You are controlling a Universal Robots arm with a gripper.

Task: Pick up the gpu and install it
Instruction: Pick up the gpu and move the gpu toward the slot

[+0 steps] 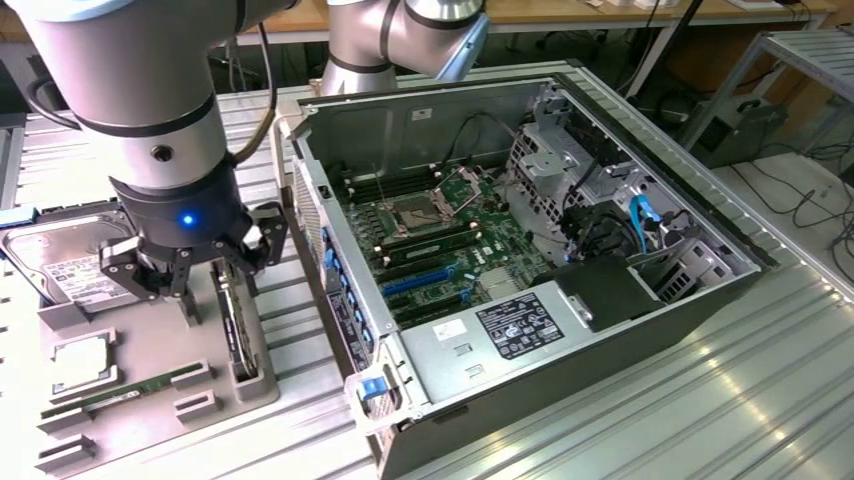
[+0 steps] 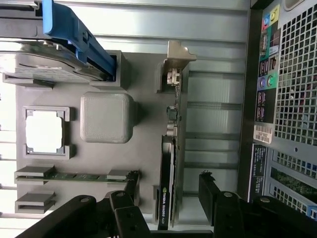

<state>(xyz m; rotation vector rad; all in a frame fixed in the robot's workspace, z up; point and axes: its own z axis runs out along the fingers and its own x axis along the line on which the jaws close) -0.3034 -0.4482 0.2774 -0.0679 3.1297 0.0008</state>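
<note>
My gripper (image 1: 200, 272) hangs wide open and empty, astride the gpu (image 2: 166, 198). The card stands on edge at the gray tray's (image 2: 146, 148) edge beside the computer case (image 1: 561, 390).

Bright, even daylight, with glare streaking the metal table (image 1: 747, 390).

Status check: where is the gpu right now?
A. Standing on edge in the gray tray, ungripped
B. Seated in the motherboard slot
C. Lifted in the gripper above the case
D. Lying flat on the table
A: the gpu stands on edge in its slot in the tray, and the open gripper above it is not closed on it.
</note>
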